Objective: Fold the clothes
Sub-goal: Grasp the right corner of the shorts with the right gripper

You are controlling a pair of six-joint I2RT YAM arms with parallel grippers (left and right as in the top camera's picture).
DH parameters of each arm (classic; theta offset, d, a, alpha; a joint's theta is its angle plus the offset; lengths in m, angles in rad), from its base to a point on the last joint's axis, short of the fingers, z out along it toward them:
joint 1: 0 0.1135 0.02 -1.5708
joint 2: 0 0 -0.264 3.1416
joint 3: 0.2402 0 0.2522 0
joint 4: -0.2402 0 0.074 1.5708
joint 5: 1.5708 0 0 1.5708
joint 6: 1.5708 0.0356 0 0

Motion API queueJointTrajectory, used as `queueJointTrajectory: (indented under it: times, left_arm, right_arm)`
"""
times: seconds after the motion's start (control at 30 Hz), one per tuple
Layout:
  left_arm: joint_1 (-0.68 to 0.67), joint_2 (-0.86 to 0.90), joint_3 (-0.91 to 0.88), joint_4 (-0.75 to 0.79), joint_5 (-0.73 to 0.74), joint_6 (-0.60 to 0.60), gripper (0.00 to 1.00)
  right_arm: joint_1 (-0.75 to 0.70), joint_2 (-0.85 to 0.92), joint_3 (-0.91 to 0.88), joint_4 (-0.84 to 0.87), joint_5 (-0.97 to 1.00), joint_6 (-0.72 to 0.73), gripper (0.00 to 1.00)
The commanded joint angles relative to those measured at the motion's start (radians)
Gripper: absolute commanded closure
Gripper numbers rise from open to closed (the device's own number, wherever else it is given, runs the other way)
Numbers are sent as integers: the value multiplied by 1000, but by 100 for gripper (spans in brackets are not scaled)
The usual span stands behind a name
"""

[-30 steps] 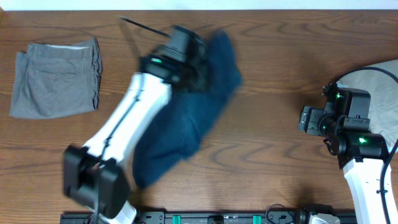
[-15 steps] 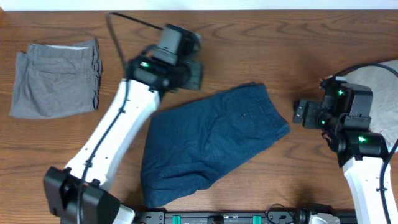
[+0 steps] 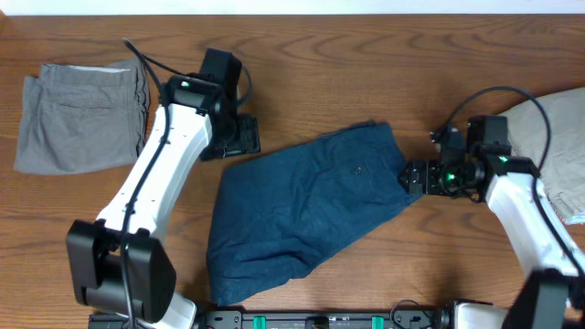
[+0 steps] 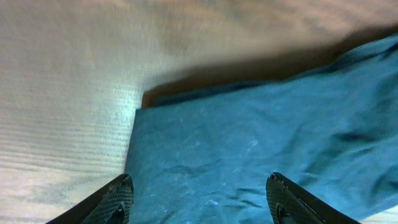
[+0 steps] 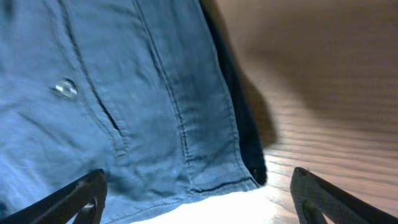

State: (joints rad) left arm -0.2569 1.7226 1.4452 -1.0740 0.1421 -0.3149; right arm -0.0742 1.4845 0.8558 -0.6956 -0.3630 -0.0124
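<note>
Grey folded shorts (image 3: pixel 82 114) sitting far left on the wood table (image 3: pixel 366 55), well apart from the rest; left gripper (image 3: pixel 239 142) hovering just beside the upper-left corner of the navy clothes (image 3: pixel 302 215), fingers (image 4: pixel 118 196) spread with nothing between them, wrist view looking down on that corner edge; clothes lying flat mid-table, running diagonally from lower left to upper right, lightly wrinkled, pocket button facing up; right gripper (image 3: pixel 413 176) sitting at the right-hand corner, jaws wide, not pinching cloth as far as I'm seeing; beige garment (image 3: pixel 558 137) lying at the far right edge by the right arm; judging progress as early: piece only folded in half lengthwise, one leg over the other; further folding and squaring up remaining
</note>
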Motion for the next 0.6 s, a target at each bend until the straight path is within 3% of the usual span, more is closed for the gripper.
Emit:
queueJointTrajectory:
  times: [0.0, 0.13, 0.3, 0.57]
  left_arm:
    - [3, 23, -32, 2, -12, -6, 30]
    - [3, 36, -39, 43, -12, -5, 30]
    - [3, 59, -39, 151, -12, 6, 25]
    - [3, 82, -39, 130, -12, 6, 25]
  right_arm:
    - [10, 65, 14, 0, -39, -27, 11]
    - [14, 121, 14, 6, -57, -29, 27]
    - [14, 115, 24, 126, -64, -26, 20]
    - [68, 126, 102, 383, -67, -26, 17]
